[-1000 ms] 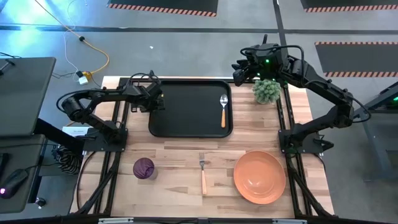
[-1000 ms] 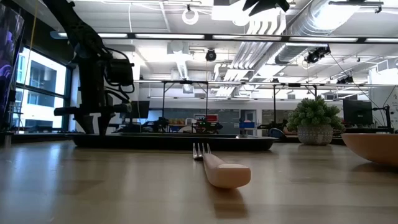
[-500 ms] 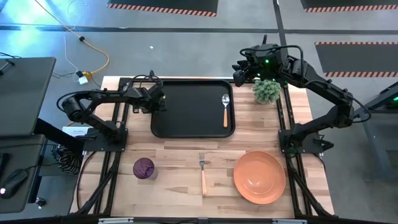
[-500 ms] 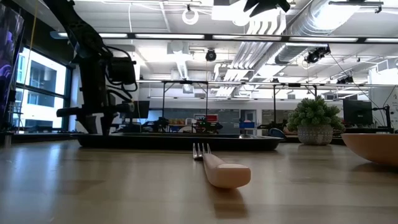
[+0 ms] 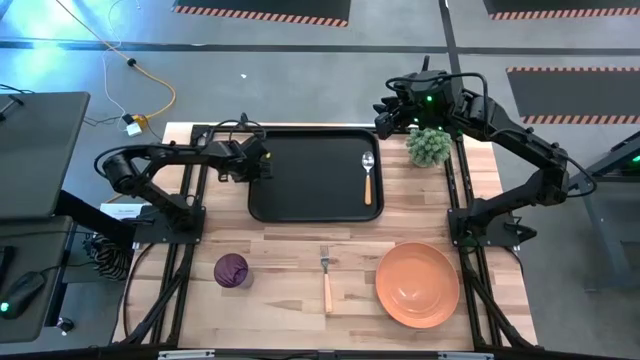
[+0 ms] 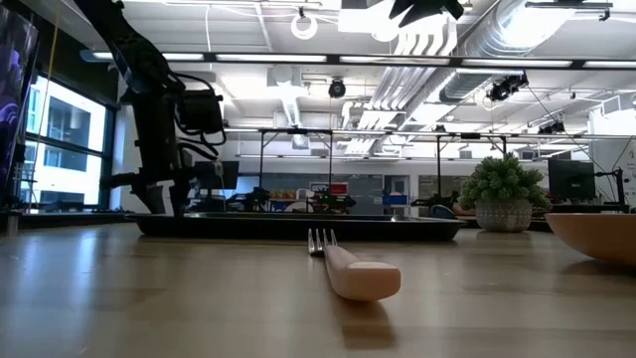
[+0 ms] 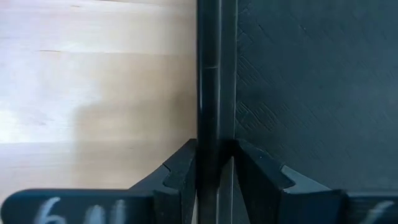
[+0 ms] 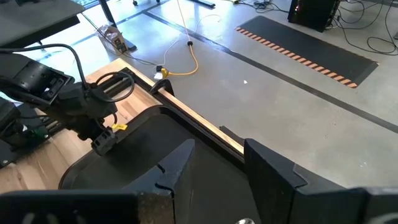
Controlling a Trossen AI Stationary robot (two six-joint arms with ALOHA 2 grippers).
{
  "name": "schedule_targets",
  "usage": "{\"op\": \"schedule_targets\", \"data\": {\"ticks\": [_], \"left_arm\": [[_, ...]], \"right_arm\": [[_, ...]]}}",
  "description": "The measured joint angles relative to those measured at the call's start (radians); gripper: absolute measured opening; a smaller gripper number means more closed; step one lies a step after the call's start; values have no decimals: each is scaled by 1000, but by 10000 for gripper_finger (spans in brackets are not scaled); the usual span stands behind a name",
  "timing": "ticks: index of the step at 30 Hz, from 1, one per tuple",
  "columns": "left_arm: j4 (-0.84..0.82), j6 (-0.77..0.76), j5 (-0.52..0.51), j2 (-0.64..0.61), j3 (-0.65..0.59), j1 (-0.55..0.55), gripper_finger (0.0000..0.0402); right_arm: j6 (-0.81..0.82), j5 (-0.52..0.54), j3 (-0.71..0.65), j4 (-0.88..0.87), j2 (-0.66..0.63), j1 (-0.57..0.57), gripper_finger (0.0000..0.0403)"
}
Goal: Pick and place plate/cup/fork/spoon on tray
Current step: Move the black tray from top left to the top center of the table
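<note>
The black tray lies flat on the far middle of the table, with the spoon lying in its right part. My left gripper is shut on the tray's left rim. The fork lies on the wood in front of the tray. The orange plate sits at the near right and the purple cup stands at the near left. My right gripper is open and empty, held high over the tray's far right corner. My left gripper pinches the tray's left rim between its two fingers, one finger outside the tray and one inside it. The fingers come from above, pointing down, across the rim. The tray lies flat on the table.
A small potted plant stands at the far right, beside the tray. Bare wood lies between the cup, the fork and the tray's near edge. Black frame rails run along the table's left and right sides.
My left gripper has moved toward the table's right edge, still shut on the rim. The tray has slid a little to the right along the table, flat, carrying the spoon with it.
</note>
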Motion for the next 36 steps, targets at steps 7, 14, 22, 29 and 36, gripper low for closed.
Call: {"op": "schedule_targets", "data": {"ticks": [7, 14, 22, 29, 36], "left_arm": [[14, 17, 7, -1, 12, -1, 94], [12, 18, -23, -2, 13, 2, 94], [10, 35, -27, -3, 14, 2, 102], [12, 70, -21, -4, 14, 3, 120], [30, 72, 3, -5, 15, 3, 152]], "right_arm": [[3, 0, 0, -1, 0, 1, 129], [3, -2, 0, -1, 0, 1, 129], [3, -3, 0, -1, 0, 1, 129], [3, -3, 0, -1, 0, 1, 129], [3, -3, 0, -1, 0, 1, 129]]}}
